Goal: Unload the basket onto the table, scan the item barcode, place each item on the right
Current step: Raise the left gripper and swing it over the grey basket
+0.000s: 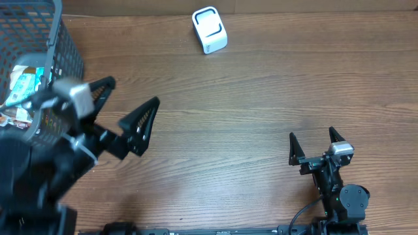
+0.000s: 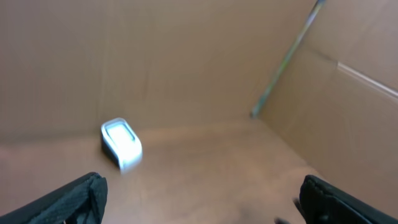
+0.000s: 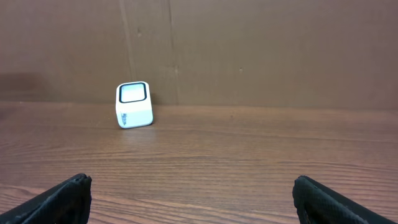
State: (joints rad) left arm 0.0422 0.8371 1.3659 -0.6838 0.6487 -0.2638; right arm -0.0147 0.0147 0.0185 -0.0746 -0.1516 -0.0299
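- Left gripper: you see its two black fingers spread wide apart with nothing between them. It sits high and close to the overhead camera, just beside the basket, and its fingertips point toward the middle of the table.
- Right gripper: its fingers also stand fully apart and empty. It is low at the near right of the table, well apart from everything else.
- Scanner: note a small white box with a dark-rimmed window, standing alone at the far edge of the table. In the right wrist view the scanner stands upright just before the brown cardboard wall. A small dark mark shows on its front face, too small for you to read.
- Left wrist view: the scanner appears blurred, to the left between the open fingers.
- Packets: the items to be scanned lie in the grey mesh basket at the far left, partly hidden by the left arm. You can make out teal and white printed wrappers. No brand, lettering or barcode is legible.
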